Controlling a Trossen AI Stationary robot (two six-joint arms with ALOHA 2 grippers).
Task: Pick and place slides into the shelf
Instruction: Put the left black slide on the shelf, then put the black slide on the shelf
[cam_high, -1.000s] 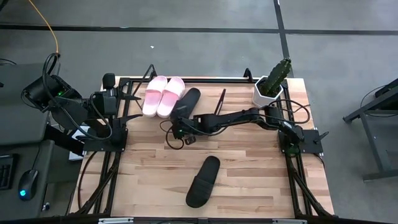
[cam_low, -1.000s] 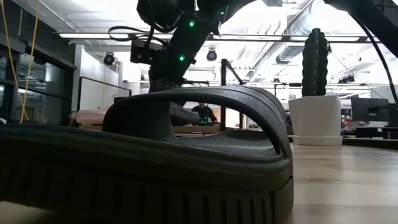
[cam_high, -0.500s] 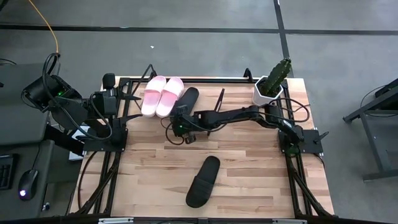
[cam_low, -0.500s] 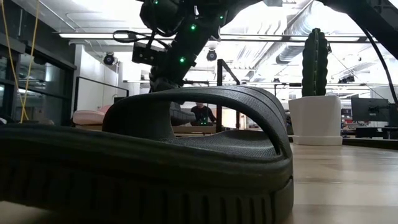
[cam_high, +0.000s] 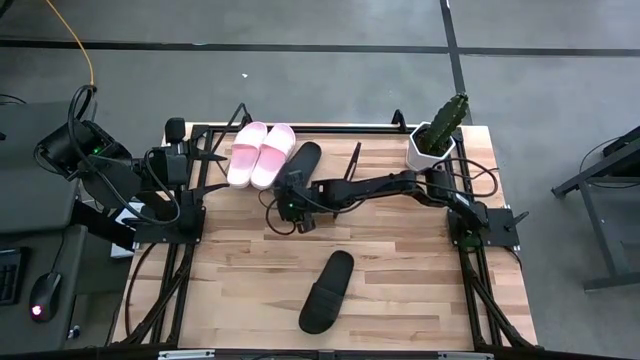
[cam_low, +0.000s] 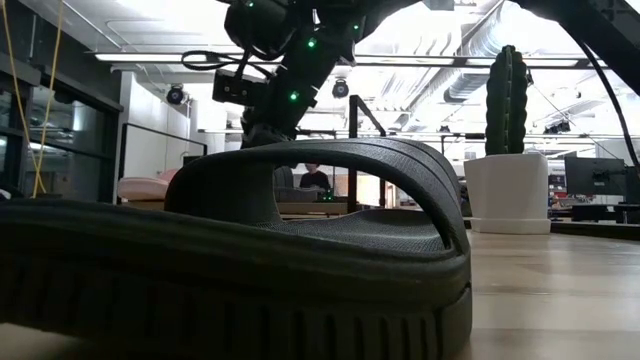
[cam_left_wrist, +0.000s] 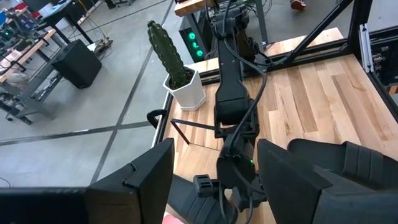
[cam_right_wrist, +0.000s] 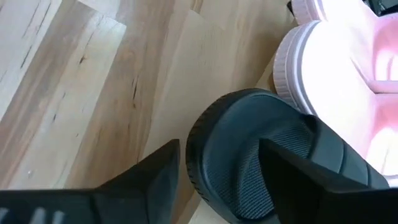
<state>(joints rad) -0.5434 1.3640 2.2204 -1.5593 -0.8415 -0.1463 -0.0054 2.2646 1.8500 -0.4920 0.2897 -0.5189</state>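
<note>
Two pale pink slides (cam_high: 262, 153) lie side by side on the slanted shelf (cam_high: 338, 160) at the table's far side. A black slide (cam_high: 303, 160) lies beside them on the shelf board (cam_right_wrist: 186, 74). My right gripper (cam_high: 293, 197) hangs open over that slide's near end (cam_right_wrist: 249, 149), one finger on each side. The other black slide (cam_high: 327, 291) lies flat on the table near the front and fills the low view (cam_low: 250, 230). My left gripper (cam_high: 212, 170) waits open at the table's left edge. My right gripper stands open around the near end of the black slide (cam_right_wrist: 214, 134), slanting down from the table's right side. The slide lies on the shelf board. I cannot tell whether a finger (cam_right_wrist: 311, 174) touches it.
A potted cactus (cam_high: 438, 135) in a white pot stands at the far right corner. Black frame rails (cam_high: 190, 185) run along the table's left and right sides. Bare wood lies between the shelf and the near black slide.
My right gripper has opened at the near end of the black slide and rolled a little, staying in place. The slide lies on the shelf beside the pink pair.
</note>
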